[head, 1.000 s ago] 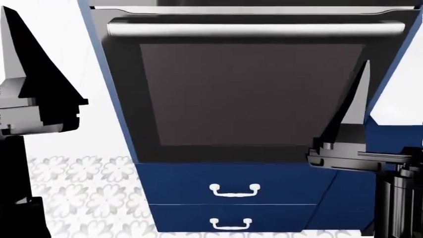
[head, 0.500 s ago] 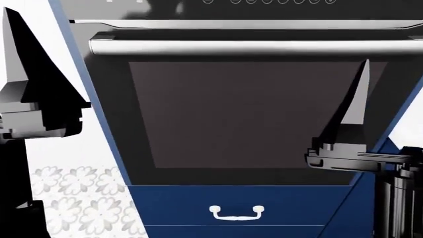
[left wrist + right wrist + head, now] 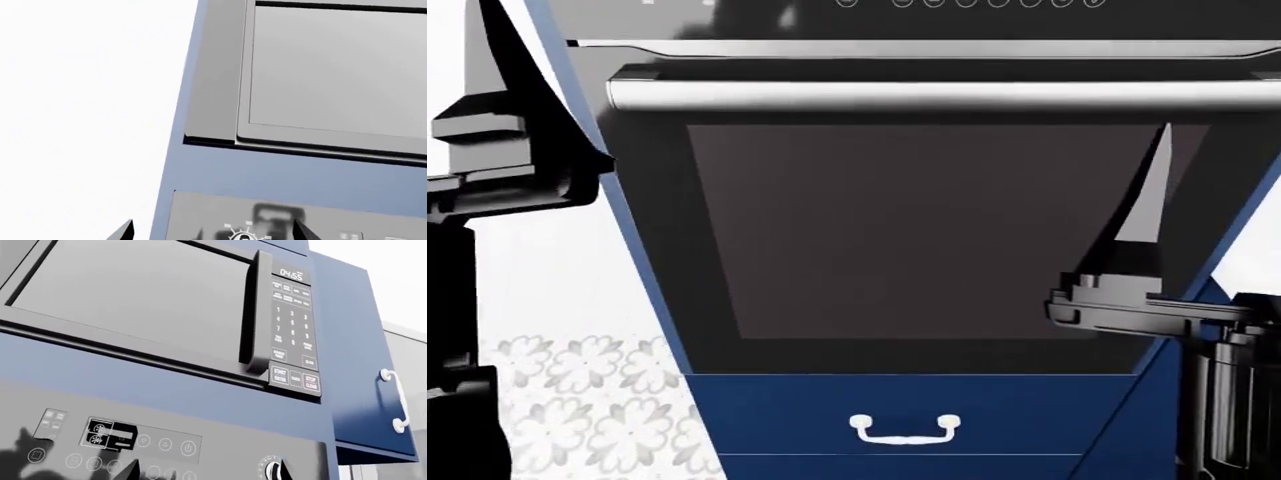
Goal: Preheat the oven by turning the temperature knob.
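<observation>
Oven (image 3: 908,230) fills the head view straight ahead: dark glass door, long silver bar handle (image 3: 934,95) across its top, and above that a strip of the black control panel (image 3: 961,5) with small circle icons cut off by the frame edge. Blue drawers (image 3: 908,420) with white pulls sit below it.

The step in hand looks like the approach: neither arm has reached a control. The left claw (image 3: 487,90) is raised at the left, beside the oven's blue frame and clear of the door. The right claw (image 3: 1148,200) hangs in front of the door's right part, pointing up, well below the panel. In both wrist views two fingertips show with a gap between them and nothing held, so both claws are released.

The left wrist view gives the best lead. It shows a microwave (image 3: 133,295) above the oven's panel, and on that panel a round knob (image 3: 272,469) with tick marks, near the frame edge and close to one fingertip (image 3: 285,471).

As I judge it, the next move calls for lifting the left claw to that knob, centring the fingers around it, closing, then rotating the wrist. Which way it turns I cannot tell.
</observation>
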Controlling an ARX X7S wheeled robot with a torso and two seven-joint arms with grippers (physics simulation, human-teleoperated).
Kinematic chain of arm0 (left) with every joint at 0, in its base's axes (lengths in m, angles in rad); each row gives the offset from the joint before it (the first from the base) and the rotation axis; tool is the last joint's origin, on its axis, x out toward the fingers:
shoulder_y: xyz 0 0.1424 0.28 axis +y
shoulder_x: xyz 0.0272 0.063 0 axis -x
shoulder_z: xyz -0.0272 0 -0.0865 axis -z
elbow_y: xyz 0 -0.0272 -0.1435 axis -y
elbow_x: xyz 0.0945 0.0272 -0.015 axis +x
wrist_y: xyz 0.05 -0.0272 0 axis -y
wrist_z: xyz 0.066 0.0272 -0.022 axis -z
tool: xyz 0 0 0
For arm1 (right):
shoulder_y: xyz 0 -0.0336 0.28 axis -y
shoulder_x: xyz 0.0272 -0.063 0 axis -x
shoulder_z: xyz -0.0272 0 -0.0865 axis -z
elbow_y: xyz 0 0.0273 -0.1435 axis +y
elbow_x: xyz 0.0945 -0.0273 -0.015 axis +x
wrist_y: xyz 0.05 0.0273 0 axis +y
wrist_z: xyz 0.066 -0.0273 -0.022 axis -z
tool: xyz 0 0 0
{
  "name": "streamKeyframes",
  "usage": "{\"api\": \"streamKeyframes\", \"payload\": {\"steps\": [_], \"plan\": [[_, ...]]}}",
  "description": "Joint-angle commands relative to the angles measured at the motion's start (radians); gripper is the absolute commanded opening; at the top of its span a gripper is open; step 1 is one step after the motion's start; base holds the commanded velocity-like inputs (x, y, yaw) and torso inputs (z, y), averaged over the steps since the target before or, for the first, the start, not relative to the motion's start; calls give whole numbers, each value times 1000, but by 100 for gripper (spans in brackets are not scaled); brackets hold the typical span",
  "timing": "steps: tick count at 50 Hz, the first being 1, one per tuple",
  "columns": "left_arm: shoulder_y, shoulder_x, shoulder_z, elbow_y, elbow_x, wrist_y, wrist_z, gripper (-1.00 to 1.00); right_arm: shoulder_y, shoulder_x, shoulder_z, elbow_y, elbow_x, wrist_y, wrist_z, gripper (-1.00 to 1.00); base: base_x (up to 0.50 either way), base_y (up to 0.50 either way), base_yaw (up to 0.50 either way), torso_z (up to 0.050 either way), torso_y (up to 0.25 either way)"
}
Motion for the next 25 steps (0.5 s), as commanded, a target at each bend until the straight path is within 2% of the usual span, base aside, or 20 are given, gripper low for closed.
{"api": "streamKeyframes", "payload": {"steps": [1, 5, 8, 22, 25], "plan": [[-245, -70, -11, -1, -216, -270, -146, 100, 15, -13, -32, -7, -46, 96, -1, 100, 0, 0, 0, 0, 0], [-405, -65, -48, -63, -550, -462, -326, 100, 14, -21, -50, 12, -62, 134, 2, 100, 0, 0, 0, 0, 0], [-506, -70, -61, -115, -719, -497, -438, 100, 17, -25, -57, 23, -72, 151, 7, 100, 0, 0, 0, 0, 0], [-761, -101, 51, -408, -1110, -518, -735, 100, 9, -26, -61, 55, -57, 156, 11, 100, 0, 0, 0, 0, 0], [-861, -114, 109, -481, -1168, -528, -782, 100, 7, -26, -64, 67, -57, 156, 15, 100, 0, 0, 0, 0, 0]]}}
